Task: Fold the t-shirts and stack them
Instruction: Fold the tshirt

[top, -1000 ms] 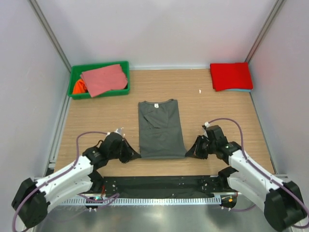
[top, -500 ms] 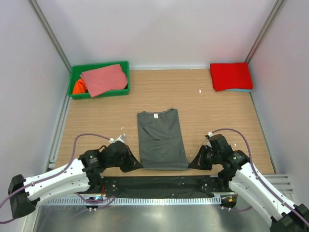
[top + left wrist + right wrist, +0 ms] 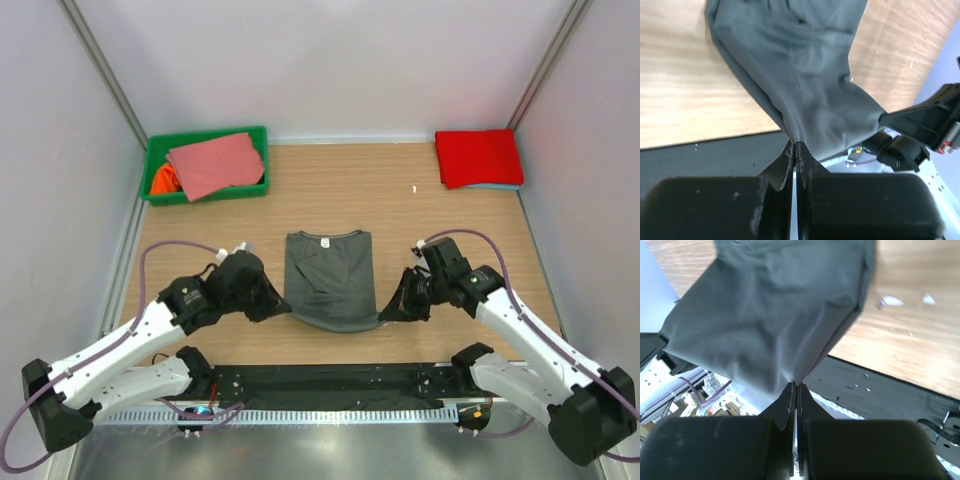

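Raised off the surface point(image 3: 200, 240) since a moment ago, the near hem of the dark grey t-shirt point(image 3: 328, 272) sags between two arms at centre. Left gripper point(image 3: 286, 311) pinches one hem corner shut and right gripper point(image 3: 383, 312) the other, seemingly to fold it toward the collar. Its long axis runs near to far, neck label farthest.

No writing can be read anywhere; the small white neck label point(image 3: 323, 241) on the dark grey t-shirt point(image 3: 330, 285) is too small to make out
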{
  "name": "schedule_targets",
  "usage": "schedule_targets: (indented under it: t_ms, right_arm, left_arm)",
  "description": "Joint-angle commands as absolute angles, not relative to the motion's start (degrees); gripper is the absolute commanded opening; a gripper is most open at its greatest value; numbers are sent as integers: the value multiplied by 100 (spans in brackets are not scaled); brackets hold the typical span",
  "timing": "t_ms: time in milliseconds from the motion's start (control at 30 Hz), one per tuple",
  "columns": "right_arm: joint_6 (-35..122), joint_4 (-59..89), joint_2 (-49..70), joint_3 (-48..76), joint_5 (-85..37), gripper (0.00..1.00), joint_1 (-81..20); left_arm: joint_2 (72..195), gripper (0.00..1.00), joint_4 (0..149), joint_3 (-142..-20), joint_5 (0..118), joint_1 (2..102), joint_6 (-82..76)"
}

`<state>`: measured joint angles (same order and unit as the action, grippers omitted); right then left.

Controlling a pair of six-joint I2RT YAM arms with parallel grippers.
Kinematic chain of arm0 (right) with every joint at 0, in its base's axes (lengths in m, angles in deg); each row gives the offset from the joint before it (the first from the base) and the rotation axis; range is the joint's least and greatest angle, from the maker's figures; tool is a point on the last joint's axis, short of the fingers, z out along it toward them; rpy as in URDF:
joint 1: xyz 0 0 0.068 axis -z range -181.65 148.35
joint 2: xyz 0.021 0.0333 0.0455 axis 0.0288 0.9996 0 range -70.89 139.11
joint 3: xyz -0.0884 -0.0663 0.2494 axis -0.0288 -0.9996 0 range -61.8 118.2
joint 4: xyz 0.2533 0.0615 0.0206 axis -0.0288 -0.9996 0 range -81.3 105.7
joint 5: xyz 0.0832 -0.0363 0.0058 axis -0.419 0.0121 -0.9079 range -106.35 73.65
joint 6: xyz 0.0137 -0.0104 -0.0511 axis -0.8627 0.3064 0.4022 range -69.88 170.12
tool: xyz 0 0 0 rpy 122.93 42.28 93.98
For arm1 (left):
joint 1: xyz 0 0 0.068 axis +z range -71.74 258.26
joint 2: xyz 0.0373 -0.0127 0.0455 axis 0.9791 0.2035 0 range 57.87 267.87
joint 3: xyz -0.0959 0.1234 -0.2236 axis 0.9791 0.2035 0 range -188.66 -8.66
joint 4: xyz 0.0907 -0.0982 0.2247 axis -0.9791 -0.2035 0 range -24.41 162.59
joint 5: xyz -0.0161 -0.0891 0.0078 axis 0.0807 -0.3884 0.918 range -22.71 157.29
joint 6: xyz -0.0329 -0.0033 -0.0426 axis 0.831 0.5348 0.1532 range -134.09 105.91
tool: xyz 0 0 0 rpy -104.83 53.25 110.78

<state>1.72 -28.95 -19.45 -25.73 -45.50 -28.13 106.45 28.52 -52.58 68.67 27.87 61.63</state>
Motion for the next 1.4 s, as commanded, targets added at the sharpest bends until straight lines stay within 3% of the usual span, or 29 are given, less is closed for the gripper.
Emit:
schedule_targets:
  t_ms: [0,400,1100,1367]
  right_arm:
    - [590,-2763,-1483,-1901,-4948,2,-2653]
    - [1206,-2939,12,-486,-5739,2,-1721]
    - [785,-2185,2596,1466,-6354,1,-1141]
    - [687,-1744,4255,2800,-6373,2,-965]
  left_arm:
    - [11094,0,2653,-5927,6537,3358,5255]
    - [12607,0,3084,-6938,5428,4933,4304]
    - [14971,0,3655,-8608,4804,6093,3970]
    - [16333,0,3919,-9556,4505,6532,3697]
